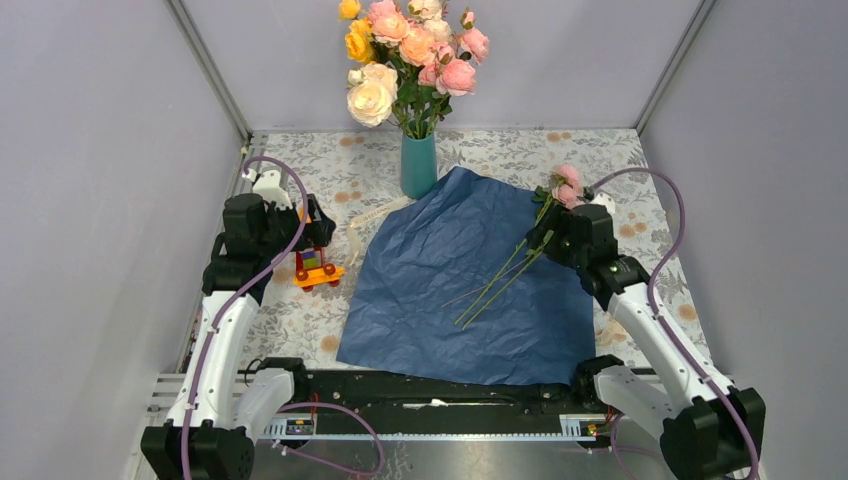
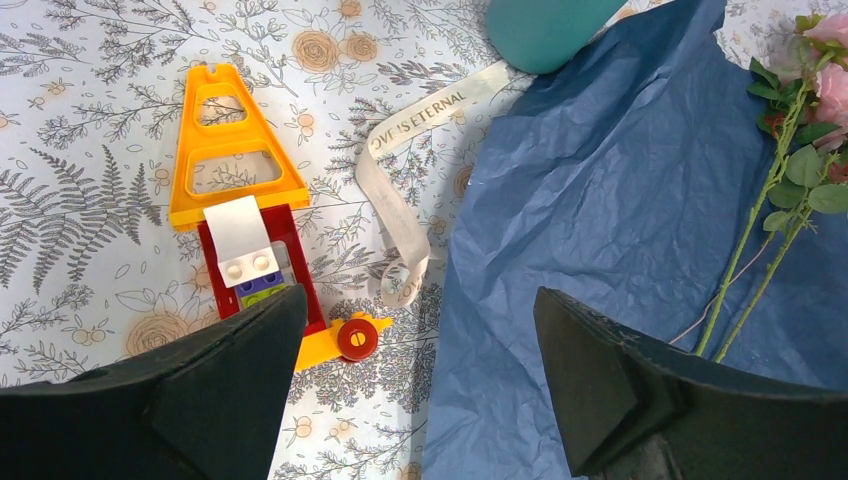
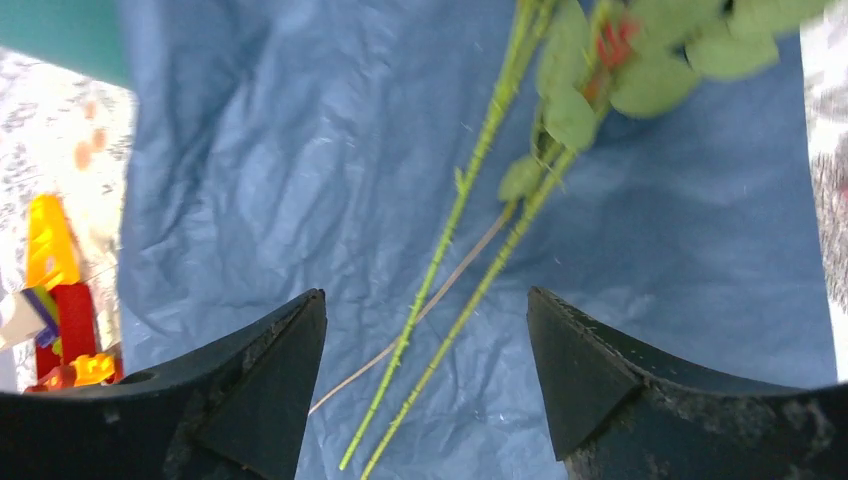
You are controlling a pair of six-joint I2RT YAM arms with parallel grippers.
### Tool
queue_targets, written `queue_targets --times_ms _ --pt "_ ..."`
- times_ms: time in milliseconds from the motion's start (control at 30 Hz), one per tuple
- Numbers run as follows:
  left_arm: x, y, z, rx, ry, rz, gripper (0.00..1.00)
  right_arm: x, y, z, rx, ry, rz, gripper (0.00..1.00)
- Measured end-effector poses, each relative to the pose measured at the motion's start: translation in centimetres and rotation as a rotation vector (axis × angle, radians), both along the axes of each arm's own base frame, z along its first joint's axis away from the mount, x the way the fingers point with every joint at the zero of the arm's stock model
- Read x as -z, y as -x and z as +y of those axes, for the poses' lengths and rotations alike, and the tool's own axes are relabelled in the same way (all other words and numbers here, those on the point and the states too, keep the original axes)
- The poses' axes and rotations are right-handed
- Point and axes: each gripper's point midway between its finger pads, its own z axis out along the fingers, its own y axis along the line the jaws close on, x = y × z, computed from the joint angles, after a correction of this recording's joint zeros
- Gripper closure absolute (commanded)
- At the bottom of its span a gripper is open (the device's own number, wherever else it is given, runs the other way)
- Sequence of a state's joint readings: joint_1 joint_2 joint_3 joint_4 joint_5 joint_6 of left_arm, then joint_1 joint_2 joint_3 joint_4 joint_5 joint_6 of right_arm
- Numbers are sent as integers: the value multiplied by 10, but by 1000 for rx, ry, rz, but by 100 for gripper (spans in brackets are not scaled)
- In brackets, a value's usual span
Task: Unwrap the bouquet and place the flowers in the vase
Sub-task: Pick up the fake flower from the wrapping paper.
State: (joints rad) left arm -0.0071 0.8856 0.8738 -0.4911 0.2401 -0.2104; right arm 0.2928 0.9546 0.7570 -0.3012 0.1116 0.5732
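The bouquet's blue paper [image 1: 470, 280] lies spread flat on the table. The flowers [image 1: 566, 185] rest on it, pink heads at the back right and thin green stems [image 3: 450, 250] running towards the front left. The teal vase [image 1: 419, 165] stands just behind the paper with a large yellow, cream and pink rose bunch in it. My right gripper [image 3: 425, 295] hangs open over the stems, one jaw on each side and apart from them. My left gripper [image 2: 420, 295] is open above the toy left of the paper, with nothing between its jaws.
A red and yellow toy of blocks [image 2: 240, 200] lies on the floral tablecloth left of the paper. A cream printed ribbon [image 2: 400, 220] curls between the toy and the paper. Grey walls close in the table on three sides.
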Motion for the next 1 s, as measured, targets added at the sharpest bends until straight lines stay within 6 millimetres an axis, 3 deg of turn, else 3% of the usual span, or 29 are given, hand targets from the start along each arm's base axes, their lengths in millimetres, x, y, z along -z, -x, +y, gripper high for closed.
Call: queue_targets --times_ms 200,433,1000 --pt "0 0 0 0 0 0 9 60 15 -8 89 -59 156 31" --pt "0 0 0 0 1 0 9 101 16 -2 133 -122 228 45" --pt "0 0 -1 2 2 0 9 138 -7 6 166 -144 275 61"
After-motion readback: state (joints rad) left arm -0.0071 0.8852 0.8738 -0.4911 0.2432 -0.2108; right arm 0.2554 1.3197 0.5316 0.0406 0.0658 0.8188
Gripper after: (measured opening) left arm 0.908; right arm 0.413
